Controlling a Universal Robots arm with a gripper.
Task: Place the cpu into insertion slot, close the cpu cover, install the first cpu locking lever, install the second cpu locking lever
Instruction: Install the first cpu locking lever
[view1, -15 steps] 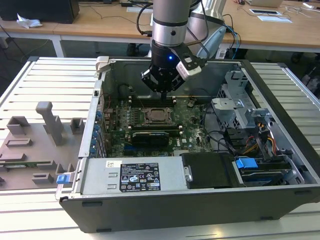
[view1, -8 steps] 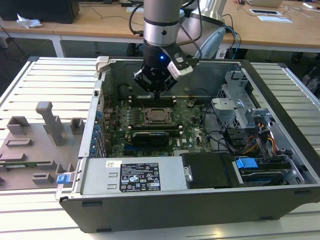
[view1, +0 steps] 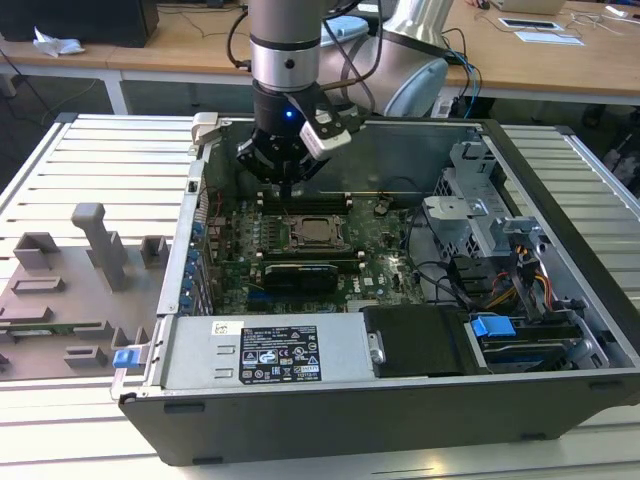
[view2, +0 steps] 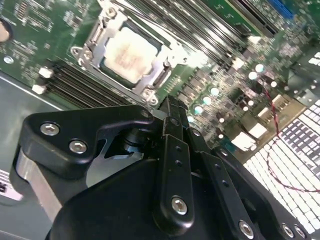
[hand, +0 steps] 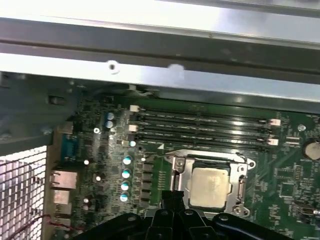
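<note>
Green board (hand: 287, 172) bears one cpu (hand: 211, 186) (under one cpu cover (hand: 178, 175)).

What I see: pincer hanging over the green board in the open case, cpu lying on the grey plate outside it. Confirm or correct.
Wrong on the cpu: the first wrist view shows it seated on the green board inside the case. The pincer does hang over that board.
</note>
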